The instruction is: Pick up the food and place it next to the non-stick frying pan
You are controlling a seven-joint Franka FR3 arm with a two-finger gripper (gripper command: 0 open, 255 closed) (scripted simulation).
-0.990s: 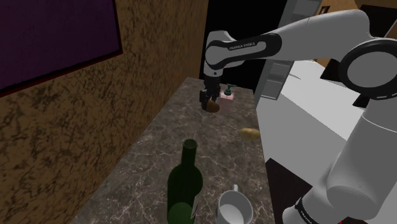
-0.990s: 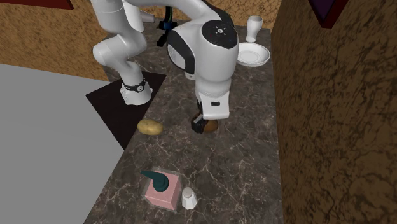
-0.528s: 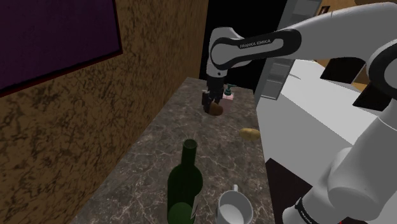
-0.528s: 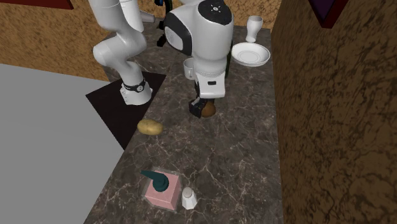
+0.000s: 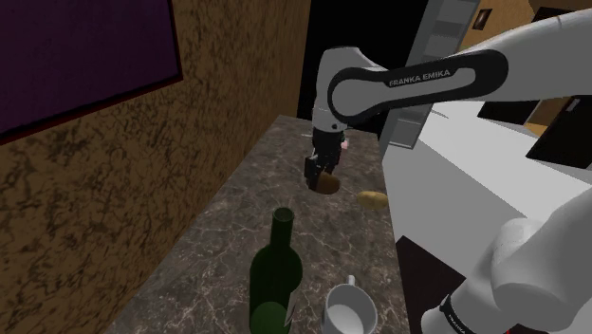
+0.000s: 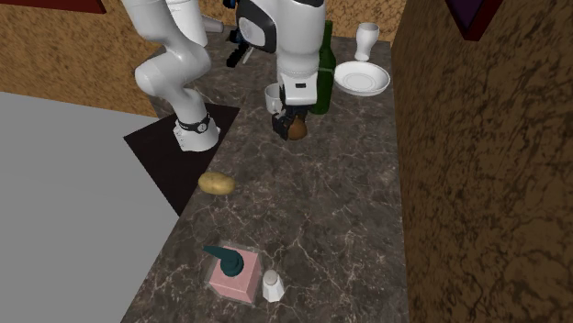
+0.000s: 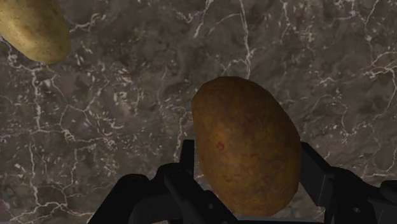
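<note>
The end effector (image 7: 249, 167) pinched a brown potato (image 7: 242, 127) across its narrow middle, above the marble surface (image 5: 237, 218), midway between its long edges. Judged firm, fairly light and rounded, it could pivot, so a mid-body grip suited it. A paler potato (image 5: 372, 198) lay near the stand-side edge.

The shoulder view's bottom edge cuts off your tall dark green bottle (image 5: 275, 270) and white round mug (image 5: 349, 308). You cannot see either base.
</note>
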